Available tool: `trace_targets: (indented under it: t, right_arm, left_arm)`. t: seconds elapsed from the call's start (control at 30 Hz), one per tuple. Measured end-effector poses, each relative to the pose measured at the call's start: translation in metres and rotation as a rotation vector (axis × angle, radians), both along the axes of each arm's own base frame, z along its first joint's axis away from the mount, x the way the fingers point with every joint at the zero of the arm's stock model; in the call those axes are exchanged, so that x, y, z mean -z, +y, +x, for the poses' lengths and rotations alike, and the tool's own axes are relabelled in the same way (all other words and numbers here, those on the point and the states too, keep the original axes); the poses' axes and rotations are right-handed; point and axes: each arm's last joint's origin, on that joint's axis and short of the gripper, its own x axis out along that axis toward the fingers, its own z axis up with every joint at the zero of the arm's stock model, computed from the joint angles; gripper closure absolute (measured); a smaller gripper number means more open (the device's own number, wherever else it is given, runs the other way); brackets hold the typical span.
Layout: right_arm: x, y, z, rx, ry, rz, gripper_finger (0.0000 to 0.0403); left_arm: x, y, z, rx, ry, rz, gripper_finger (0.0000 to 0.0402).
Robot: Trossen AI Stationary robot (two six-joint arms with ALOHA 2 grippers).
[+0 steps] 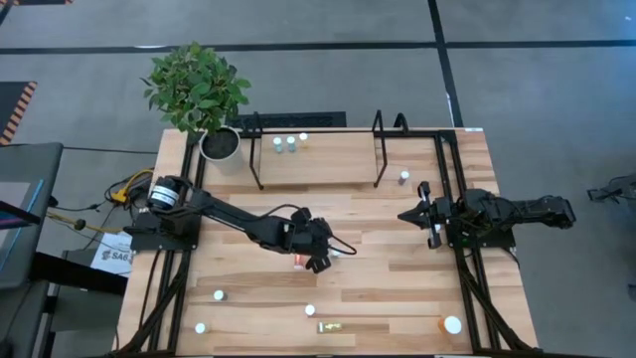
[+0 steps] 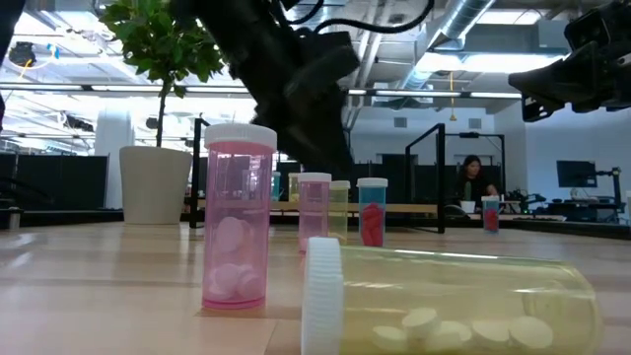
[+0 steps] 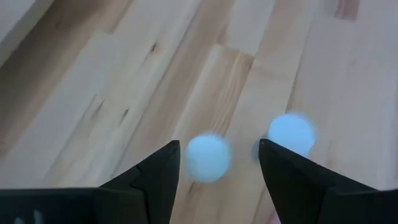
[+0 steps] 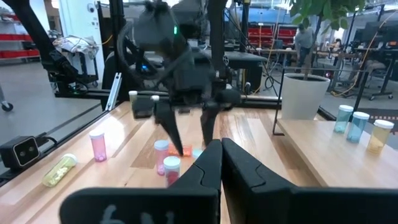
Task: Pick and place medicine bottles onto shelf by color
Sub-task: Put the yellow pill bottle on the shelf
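Observation:
My left gripper [image 1: 318,257] hangs open over the table's middle, fingers pointing down. In the left wrist view one white bottle cap [image 3: 207,157] shows between its fingers [image 3: 163,174], apart from both, and a second cap [image 3: 291,132] lies just outside one finger. The right wrist view shows it [image 4: 189,140] over a small cluster of bottles [image 4: 171,167], one red [image 1: 298,263]. My right gripper [image 1: 407,215] is shut and empty at the right, above the table. The shelf [image 1: 338,159] stands at the far edge with three bottles [image 1: 290,144] upright on its board.
A potted plant [image 1: 199,94] stands at the far left corner. One bottle [image 1: 404,176] stands right of the shelf. Near the front edge stand a few white-capped bottles [image 1: 219,295], a yellow one lying on its side [image 1: 330,326] and a larger orange one [image 1: 449,324].

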Motion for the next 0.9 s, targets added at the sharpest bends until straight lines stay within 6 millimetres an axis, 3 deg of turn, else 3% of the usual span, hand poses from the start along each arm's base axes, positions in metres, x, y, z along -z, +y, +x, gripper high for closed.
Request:
trace_targets:
  t: [0.3, 0.7, 0.9]
  right_arm:
    - [0.0, 0.0, 0.0, 0.0, -0.004, 0.0, 0.0377]
    - [0.0, 0.0, 0.0, 0.0, -0.002, 0.0, 0.0377]
    - [0.0, 0.0, 0.0, 0.0, -0.002, 0.0, 0.0377]
  left_arm:
    - [0.011, 0.002, 0.003, -0.029, 0.01, -0.007, 0.0207]
    - [0.01, 0.007, 0.005, -0.033, 0.004, -0.006, 0.0318]
    - [0.003, 0.007, 0.009, -0.03, -0.017, -0.011, 0.0306]
